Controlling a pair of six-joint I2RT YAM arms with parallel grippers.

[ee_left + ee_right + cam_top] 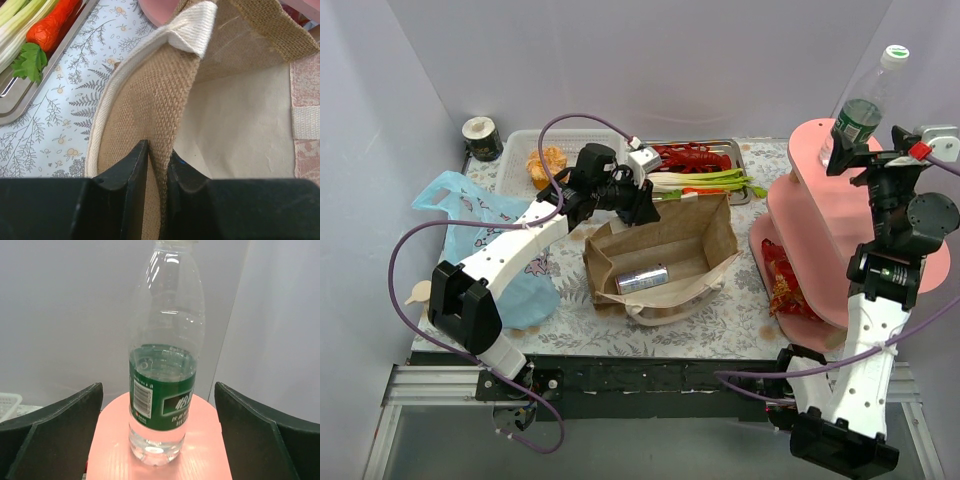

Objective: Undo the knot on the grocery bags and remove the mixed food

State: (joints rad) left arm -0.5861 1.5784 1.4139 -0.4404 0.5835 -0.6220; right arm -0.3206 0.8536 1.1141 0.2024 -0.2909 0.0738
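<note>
Top external view: the brown bag (720,238) stands open at the middle of the table, mouth up, with one slim can (642,279) lying on its floor. The can's long axis runs roughly from 8 to 2 o'clock. The left gripper (642,208) is pressed together on the bag's rim at its 11 o'clock corner, and the left wrist view shows the woven wall pinched between the jaws. From that pinch the can lies toward 6 o'clock, down inside the bag. The left arm is by far the nearer, but it is busy holding the bag open. I judge the reach for the can falls to the right arm, coming in from 3 o'clock.

The right gripper (157,386) is spread wide on either side of one clear bottle (162,385), touching neither side. The bottle stands upright on the top tier of the pink stand (810,215).

There are two bags; the blue plastic one (470,205) lies flattened at 9 o'clock. One red snack packet (782,280) rests on the stand's lower tier. At 12 o'clock a metal tray (747,150) holds one lobster (685,155), one leek (705,179) and one carrot (52,25). Beside it, a white basket (515,145) holds one orange cupcake piece (547,165).
</note>
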